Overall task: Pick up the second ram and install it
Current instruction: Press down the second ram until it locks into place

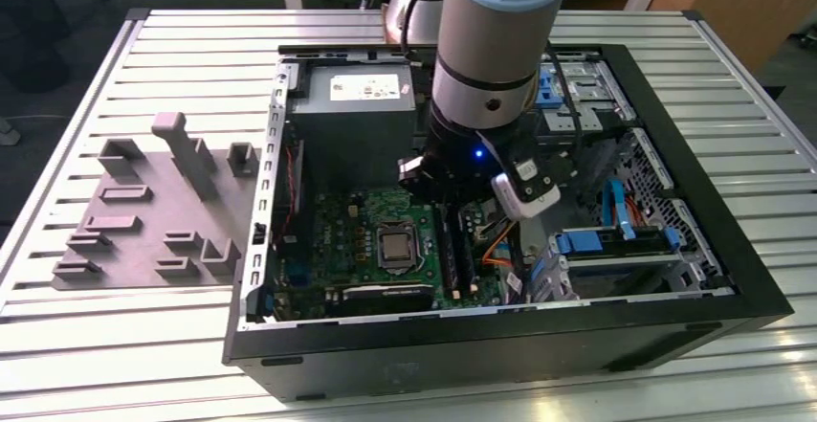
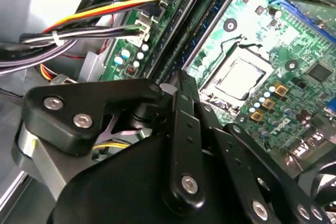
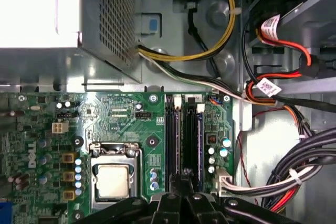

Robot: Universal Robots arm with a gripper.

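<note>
My gripper (image 1: 441, 197) is down inside the open computer case, over the memory slots of the green motherboard (image 1: 344, 226). In both wrist views its black fingers (image 3: 184, 179) (image 2: 181, 85) are nearly closed. They close on the top edge of the second ram (image 3: 188, 140), a long dark stick standing on edge in line with the black slots (image 3: 169, 140). From the exterior view the ram (image 1: 456, 250) runs towards the case's near wall, beside the processor socket (image 1: 397, 247). Whether the stick is seated in its slot is hidden by the fingers.
A grey plastic fixture block (image 1: 153, 207) with upright posts stands on the slatted table at the exterior view's left. Inside the case are the grey power supply (image 1: 351, 106), cable bundles (image 3: 294, 177) close beside the slots, and blue drive brackets (image 1: 600, 242).
</note>
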